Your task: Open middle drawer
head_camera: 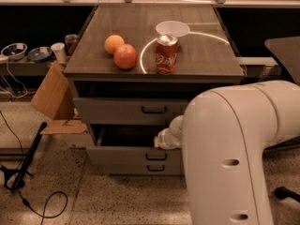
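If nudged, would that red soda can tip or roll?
The soda can stands upright, taller than wide, so a high nudge would probably tip it, then its round side would likely roll. The gripper is below, at the top edge of the middle drawer.

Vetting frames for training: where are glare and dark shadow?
Camera view: a bright glare arc curves on the cabinet top by the can; the open middle drawer is deeply shadowed inside, with the gripper at its front edge.

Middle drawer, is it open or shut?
Open partway: the middle drawer sticks out past the top drawer, dark inside showing. The gripper sits at its top edge.
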### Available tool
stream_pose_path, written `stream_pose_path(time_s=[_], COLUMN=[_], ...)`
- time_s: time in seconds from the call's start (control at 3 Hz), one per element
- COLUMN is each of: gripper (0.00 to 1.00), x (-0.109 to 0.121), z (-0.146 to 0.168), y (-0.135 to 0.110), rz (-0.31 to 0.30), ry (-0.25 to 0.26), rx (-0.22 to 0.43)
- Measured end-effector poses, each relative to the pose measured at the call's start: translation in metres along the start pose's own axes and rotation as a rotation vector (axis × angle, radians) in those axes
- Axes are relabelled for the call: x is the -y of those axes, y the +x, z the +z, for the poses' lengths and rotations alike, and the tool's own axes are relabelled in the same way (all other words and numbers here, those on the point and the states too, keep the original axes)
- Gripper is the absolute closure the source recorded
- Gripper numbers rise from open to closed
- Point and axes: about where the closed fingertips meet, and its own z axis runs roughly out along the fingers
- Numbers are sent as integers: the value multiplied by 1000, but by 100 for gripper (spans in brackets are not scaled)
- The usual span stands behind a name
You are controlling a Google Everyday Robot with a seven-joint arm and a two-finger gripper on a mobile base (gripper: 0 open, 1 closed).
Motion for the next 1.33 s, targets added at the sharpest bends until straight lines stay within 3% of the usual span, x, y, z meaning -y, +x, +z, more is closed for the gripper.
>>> stream_pose_path(time_s=[0.33, 0.67, 1.0, 1.33], gripper=[100, 100, 100, 100], x=[7, 22, 22, 30], z=[6, 12, 11, 10], y=[7, 20, 19, 31], rz=[36, 109, 109, 152], ry=[-5, -9, -9, -15], rx=[-69, -182, -182, -253])
